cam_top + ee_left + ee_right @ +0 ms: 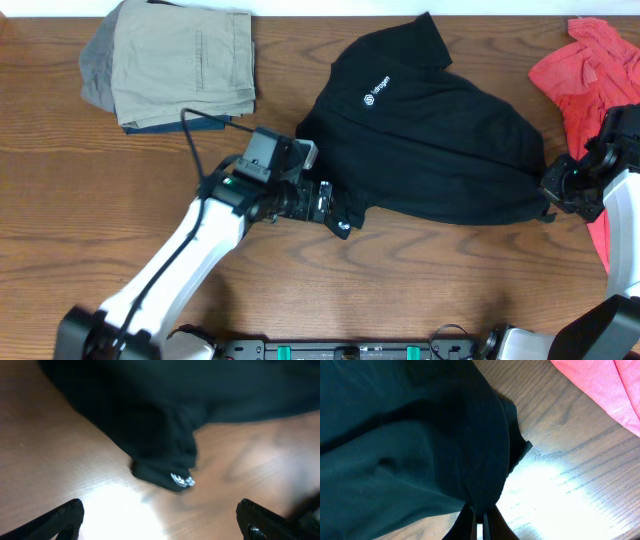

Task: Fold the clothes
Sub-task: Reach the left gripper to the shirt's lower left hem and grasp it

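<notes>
**Item 1. Black short-sleeved shirt**
- Soft fabric, rumpled and unfolded.
- It lies on the desk in the right half, reaching from close to the far edge toward the middle.
- The long axis runs roughly left to right, and the right end sags toward the near edge.
- The collar end points to the left.
- The chest faces up, with a small white logo and lettering on the left part.
- One sleeve trails off the left side toward the near edge, with a small white tag at its tip.

**Item 2. Left end effector**
- The fingers are spread wide and hold nothing.
- It is positioned at the sleeve tip.
- In the wrist view the fingertips flank bare wood just short of the tip.
- Whether it touches the fabric cannot be told.

**Item 3. Right end effector**
- It is clamped narrow on the shirt's right-hand edge.
- The wrist view shows the fingers pinching a fold of black cloth.

**Item 4. Coral-red shirt**
- Crumpled at the far right corner, beside the black shirt and apart from it.

**Item 5. Stack of folded garments**
- Khaki on top, with grey and navy beneath.
- It sits at the far edge, in the left half of the desk.
</notes>
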`<action>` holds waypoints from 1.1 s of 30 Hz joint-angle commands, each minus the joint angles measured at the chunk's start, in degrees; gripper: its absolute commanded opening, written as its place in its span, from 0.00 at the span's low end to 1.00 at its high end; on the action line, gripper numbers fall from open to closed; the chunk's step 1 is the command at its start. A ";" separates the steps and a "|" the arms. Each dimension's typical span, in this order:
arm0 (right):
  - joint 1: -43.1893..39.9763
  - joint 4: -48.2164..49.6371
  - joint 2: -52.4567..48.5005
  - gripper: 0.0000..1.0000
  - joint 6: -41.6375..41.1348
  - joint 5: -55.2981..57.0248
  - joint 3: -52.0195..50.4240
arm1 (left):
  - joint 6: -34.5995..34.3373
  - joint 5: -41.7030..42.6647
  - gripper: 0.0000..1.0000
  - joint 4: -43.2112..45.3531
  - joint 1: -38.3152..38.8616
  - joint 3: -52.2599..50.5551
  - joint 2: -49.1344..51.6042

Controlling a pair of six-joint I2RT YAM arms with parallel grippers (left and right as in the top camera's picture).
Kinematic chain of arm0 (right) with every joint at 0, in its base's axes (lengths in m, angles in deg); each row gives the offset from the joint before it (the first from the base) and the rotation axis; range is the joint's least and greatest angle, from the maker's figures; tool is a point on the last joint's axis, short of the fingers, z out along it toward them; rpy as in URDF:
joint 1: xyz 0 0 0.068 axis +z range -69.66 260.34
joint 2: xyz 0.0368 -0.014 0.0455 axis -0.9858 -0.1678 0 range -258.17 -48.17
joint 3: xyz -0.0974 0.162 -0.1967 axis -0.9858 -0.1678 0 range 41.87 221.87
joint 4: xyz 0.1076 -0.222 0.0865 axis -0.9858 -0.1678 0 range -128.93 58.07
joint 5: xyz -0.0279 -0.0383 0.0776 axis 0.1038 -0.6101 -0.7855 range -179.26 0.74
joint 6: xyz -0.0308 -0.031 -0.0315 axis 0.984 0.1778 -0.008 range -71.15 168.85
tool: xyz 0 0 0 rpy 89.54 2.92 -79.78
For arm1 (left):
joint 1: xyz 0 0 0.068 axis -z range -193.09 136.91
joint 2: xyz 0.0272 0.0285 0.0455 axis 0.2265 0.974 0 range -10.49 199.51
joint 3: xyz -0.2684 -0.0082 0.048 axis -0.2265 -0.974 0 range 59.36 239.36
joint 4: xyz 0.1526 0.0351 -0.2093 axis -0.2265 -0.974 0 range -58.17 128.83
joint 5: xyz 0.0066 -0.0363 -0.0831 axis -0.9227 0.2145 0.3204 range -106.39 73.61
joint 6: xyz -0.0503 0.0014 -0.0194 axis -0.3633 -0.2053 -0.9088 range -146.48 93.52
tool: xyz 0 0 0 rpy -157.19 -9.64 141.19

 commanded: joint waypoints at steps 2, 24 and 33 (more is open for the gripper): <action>-0.11 0.09 -0.28 0.03 -0.72 -0.20 -0.11 | -11.30 -9.90 0.98 2.49 0.00 1.11 6.69; -0.11 0.07 -0.28 0.03 -0.72 -0.22 -0.37 | -23.34 -5.46 0.62 13.44 4.87 1.11 18.56; -0.11 -0.09 -0.28 0.03 -0.74 -0.22 -0.37 | -23.32 -5.44 0.06 11.63 4.90 1.11 18.49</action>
